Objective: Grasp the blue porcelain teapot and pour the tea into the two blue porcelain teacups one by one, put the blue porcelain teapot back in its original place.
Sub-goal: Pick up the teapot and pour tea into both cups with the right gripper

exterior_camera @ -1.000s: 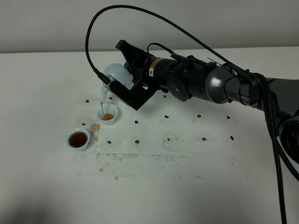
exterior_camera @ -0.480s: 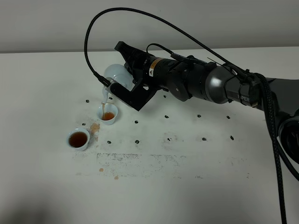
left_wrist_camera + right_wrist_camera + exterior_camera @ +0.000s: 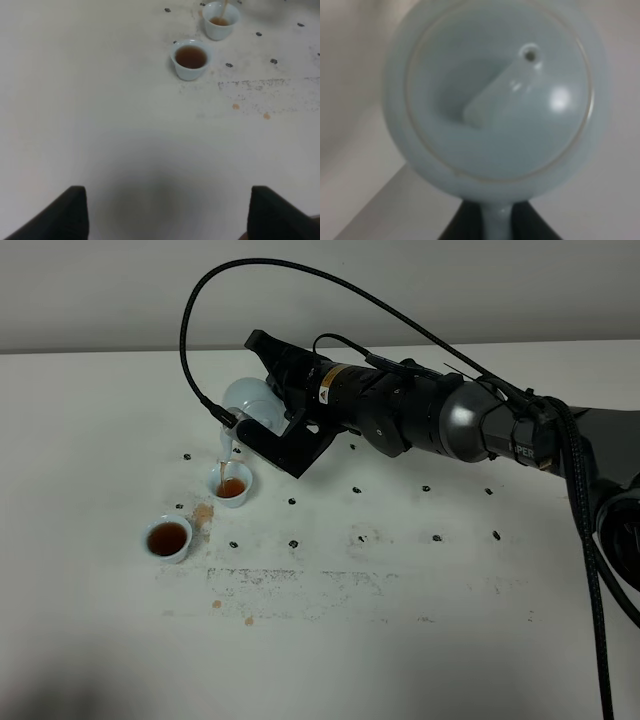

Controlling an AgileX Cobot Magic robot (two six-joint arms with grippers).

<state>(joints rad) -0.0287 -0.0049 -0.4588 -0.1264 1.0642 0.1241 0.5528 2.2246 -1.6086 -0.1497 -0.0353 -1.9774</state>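
Blue porcelain teapot [image 3: 248,400], pinched by the handle in right gripper [image 3: 270,430], tilted over far teacup [image 3: 231,480], tea [image 3: 231,489] streaming in, part-full; near teacup [image 3: 167,538] left of it already filled; return of teapot outstanding.

Setting: a robotics test bench in a laboratory-type room.

Indicators:
- A bare white table [image 3: 100,660] stands against a plain pale wall [image 3: 100,290] along the top of the frame.
- Small black marks [image 3: 293,543] are spaced in rows at frame centre, with a scuffed patch [image 3: 300,585] below them.
- A black robot arm [image 3: 440,425] with an exposed looped cable [image 3: 182,335] enters from the right.
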